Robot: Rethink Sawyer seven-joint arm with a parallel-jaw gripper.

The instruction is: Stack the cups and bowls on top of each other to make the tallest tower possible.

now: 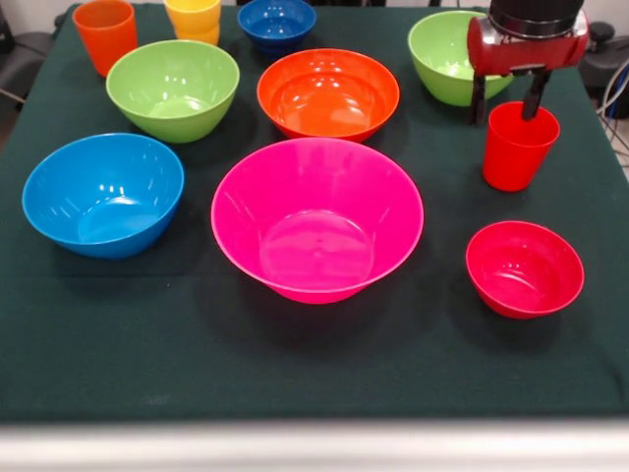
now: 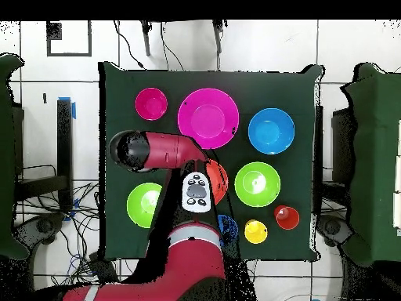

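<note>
**Gripper parked right over the red cup, nothing stacked yet**

While hovering at the far right of the table (image 1: 98,374) in the front view, sitting almost dead-on above the red cup (image 1: 518,147) with the gripper (image 1: 507,106). Fingers spread apart, one dark tip dropping just outside the cup's left rim and the other (image 1: 536,96) coming down at the back rim just right of centre, so not pinching anything. Not touching the wall yet as far as can be told.

Cup standing upright, mouth pointing up, long axis vertical, tapering down to the base. Lying nearly below the fingers, so probably needing only a small sideways shift, a short drop and a squeeze.

Resting just near-side of the right lime green bowl (image 1: 447,54) and just far-side of the small red bowl (image 1: 524,267), apart from both.

Everything else sitting loose and mouth-up: big pink bowl (image 1: 316,218) in the middle, orange bowl (image 1: 327,93) behind it, light blue bowl (image 1: 102,194) at left, second lime green bowl (image 1: 173,88) far left, dark blue bowl (image 1: 277,22), orange cup (image 1: 104,34) and yellow cup (image 1: 194,20) along the far edge.

Looking down from overhead, arm (image 2: 168,149) covering the cup completely, so no checking the alignment from there.

Guessing the tricky bit: closing evenly on a smooth tapered wall without tipping it.
</note>
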